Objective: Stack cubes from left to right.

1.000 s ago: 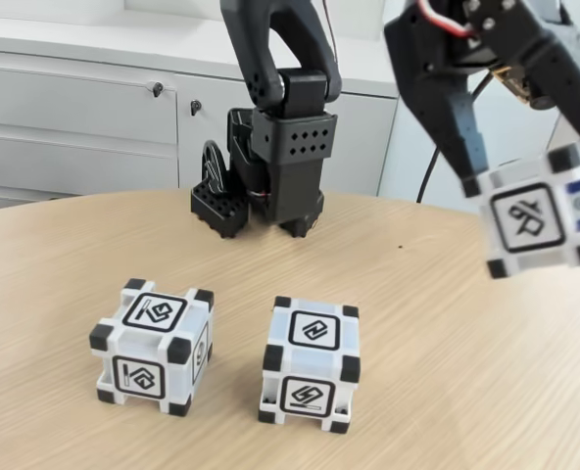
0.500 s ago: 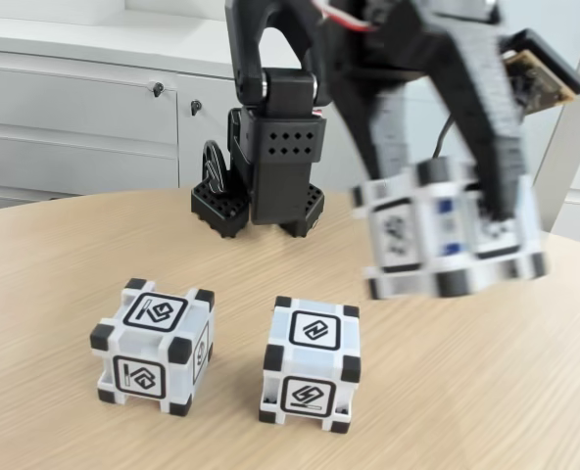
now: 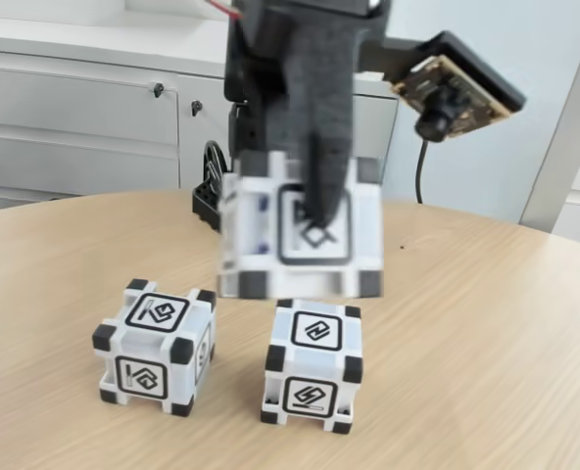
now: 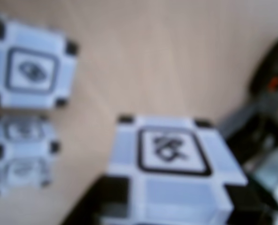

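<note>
In the fixed view's centre, the black gripper (image 3: 310,211) clamps a blurred white plastic cube (image 3: 302,238), glyph face forward, above two matching black-cornered cubes (image 3: 156,347) (image 3: 312,364) standing square on the woodgrain table (image 3: 486,333) at lower left.

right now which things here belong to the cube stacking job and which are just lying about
Job:
- held cube, in the end effector, above the table
- middle cube on the table
- left cube on the table

Lying about:
- cabinet behind the table
- black cable by the wall
- table, only the work surface
</note>
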`<state>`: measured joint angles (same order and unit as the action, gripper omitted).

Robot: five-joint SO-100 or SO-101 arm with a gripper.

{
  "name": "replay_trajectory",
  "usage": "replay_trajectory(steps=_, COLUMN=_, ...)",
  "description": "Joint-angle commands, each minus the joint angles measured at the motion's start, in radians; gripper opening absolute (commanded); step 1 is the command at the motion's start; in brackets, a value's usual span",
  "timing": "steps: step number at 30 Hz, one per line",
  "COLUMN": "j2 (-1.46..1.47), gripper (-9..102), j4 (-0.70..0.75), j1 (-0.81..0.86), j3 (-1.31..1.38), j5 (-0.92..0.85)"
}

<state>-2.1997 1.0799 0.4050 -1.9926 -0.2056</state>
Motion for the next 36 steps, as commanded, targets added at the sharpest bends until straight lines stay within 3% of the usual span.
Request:
replay_trajectory(steps=1, j2=-0.015, gripper=15, j4=0.0, j1=0.037, j3=0.003, j5=-0.026)
replay_trajectory(steps=12, j2=-0.02, gripper=15, j4=0.0, j1=0.078, j3=-0.155, j5=-0.152)
replay_trajectory(steps=31, j2=-0.038, gripper=15, j4=0.003, j1=0.109, j3=-0.156, j5=-0.233)
replay_trajectory(steps=36, j2=-0.038, gripper=15, j4=0.118, j1=0.173, j3=-0.143, j5=-0.31)
